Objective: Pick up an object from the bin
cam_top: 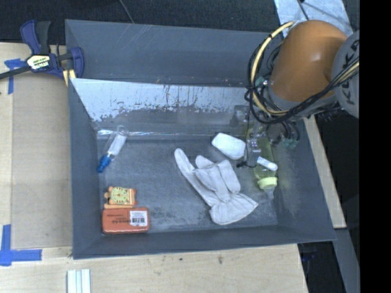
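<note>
Your end effector [253, 154] sits low at the right of the bin [85, 163], between a white oval object [227, 144] and a yellow-green object [266, 180], its opening impossible to tell; this appears to be the approach step, and next you need a centred closure.

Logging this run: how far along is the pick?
Done: the claw is down at the right end of the bin, near a white oval piece and a yellow-green thing. In hand: nothing visibly gripped; the grey glove lies flat. Left: the grasp and the lift out.
</note>
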Action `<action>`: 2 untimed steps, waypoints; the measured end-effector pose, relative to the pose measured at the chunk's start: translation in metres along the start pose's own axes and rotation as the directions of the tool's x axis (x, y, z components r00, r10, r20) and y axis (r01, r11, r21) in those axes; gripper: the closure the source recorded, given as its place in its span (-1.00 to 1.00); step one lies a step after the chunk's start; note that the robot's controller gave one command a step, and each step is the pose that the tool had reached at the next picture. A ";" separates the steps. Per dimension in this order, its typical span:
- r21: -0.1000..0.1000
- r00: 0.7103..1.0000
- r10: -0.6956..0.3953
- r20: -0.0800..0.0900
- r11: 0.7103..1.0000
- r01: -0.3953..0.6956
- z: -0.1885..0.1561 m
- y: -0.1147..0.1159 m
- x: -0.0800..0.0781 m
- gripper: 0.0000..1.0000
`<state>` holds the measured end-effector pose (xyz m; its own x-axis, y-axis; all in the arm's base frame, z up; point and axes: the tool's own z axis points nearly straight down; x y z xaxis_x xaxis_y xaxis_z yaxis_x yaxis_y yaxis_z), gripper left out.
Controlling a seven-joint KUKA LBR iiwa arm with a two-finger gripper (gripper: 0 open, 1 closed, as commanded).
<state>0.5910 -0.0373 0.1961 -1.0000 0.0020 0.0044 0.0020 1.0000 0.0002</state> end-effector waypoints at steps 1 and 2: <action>0.001 1.000 -0.001 0.008 1.000 0.001 -0.005 0.000 -0.001 -1.00; 0.001 0.999 -0.030 0.015 1.000 0.030 0.047 -0.016 -0.023 -1.00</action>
<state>0.6134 -0.0536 0.1494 -0.9995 -0.0280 -0.0108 -0.0280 0.9996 -0.0011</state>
